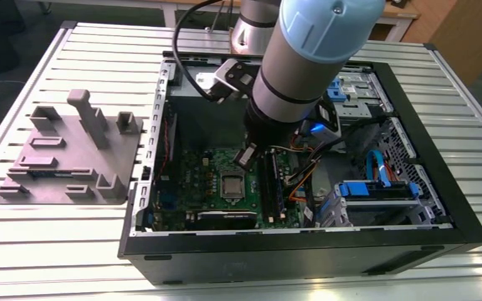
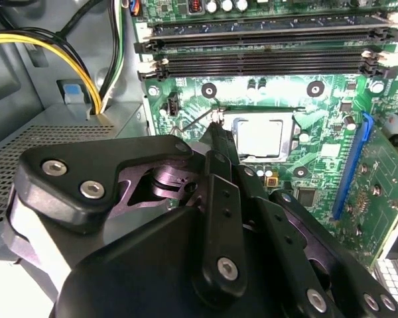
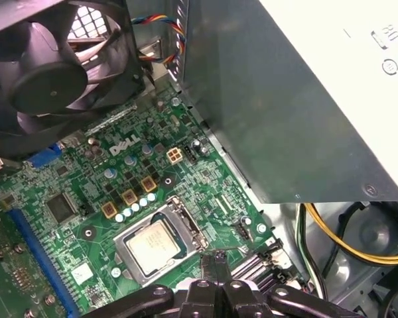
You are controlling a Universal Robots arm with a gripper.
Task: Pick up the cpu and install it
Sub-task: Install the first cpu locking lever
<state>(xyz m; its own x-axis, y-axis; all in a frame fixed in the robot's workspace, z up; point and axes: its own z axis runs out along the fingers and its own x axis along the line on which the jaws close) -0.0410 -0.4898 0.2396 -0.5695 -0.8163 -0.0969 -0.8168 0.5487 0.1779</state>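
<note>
The cpu [image 3: 154, 246] is lying seated in its motherboard socket [image 3: 160, 244]; the tool [image 3: 217, 262], fingers clenched and empty, is hovering beside the socket's edge.

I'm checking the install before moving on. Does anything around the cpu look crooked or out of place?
Nothing stands out. The cpu lies flat and square in its socket on the motherboard, with the gripper poised just beside it.
</note>
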